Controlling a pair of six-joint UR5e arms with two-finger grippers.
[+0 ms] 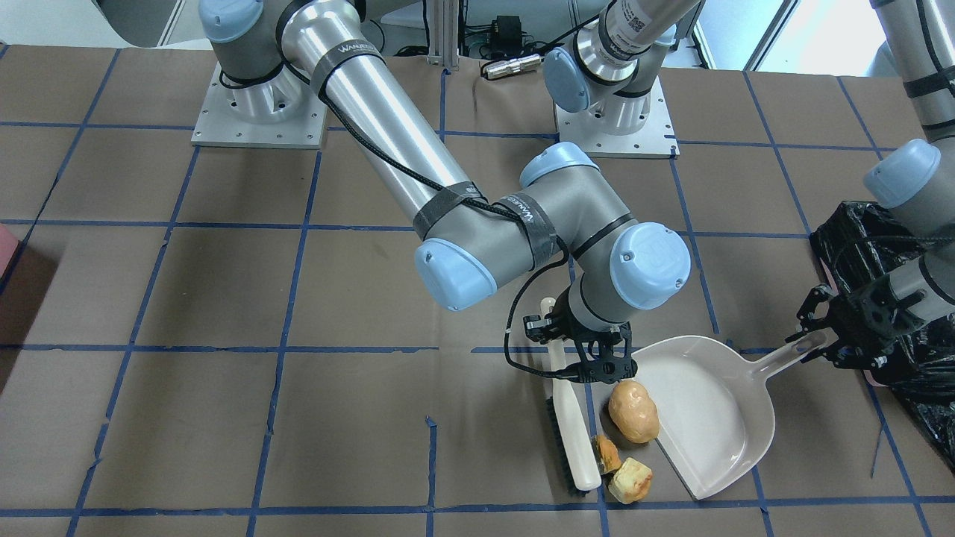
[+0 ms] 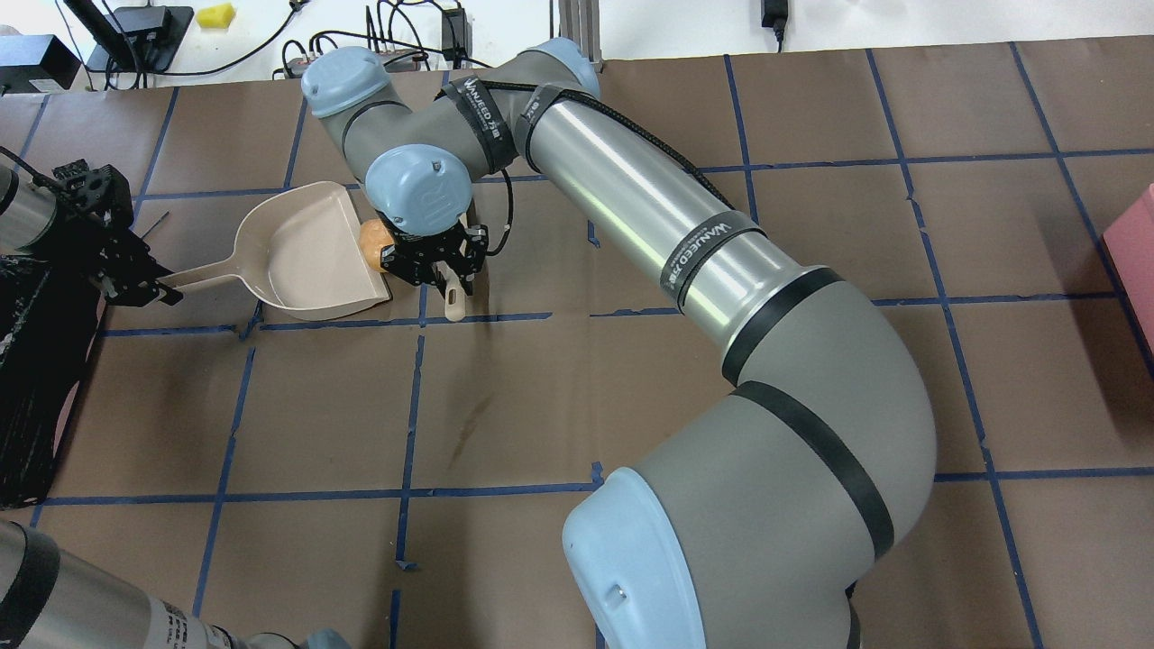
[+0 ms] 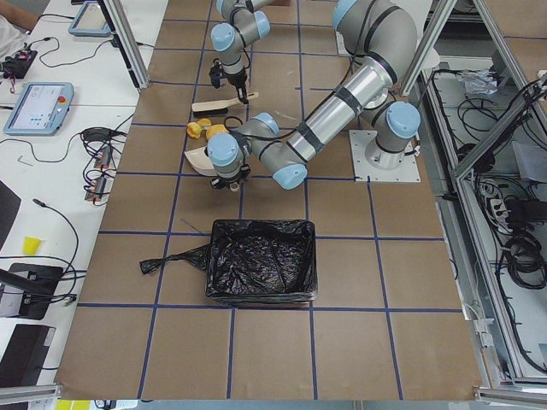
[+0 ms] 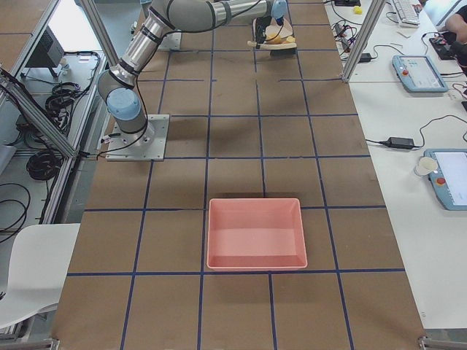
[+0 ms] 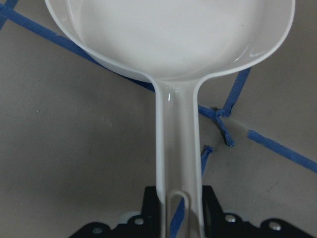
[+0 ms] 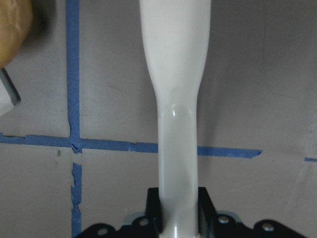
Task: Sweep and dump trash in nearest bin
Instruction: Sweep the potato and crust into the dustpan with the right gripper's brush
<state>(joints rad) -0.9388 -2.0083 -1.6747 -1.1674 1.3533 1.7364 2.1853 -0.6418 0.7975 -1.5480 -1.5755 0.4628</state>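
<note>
Dustpan (image 1: 694,403) mouth faces potato (image 1: 633,411); handle toward bin (image 1: 839,242).

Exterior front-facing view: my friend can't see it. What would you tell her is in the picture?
The right gripper holds a white brush beside three trash lumps, which lie at the open edge of a dustpan held by its handle in the left gripper. The black-bagged bin sits at the picture's right edge.

We're looking at a robotics lab: grid-taped table (image 4: 241,138), aluminium frame posts (image 4: 363,40), teach pendants (image 4: 419,73) lying on side benches (image 4: 408,182).
</note>
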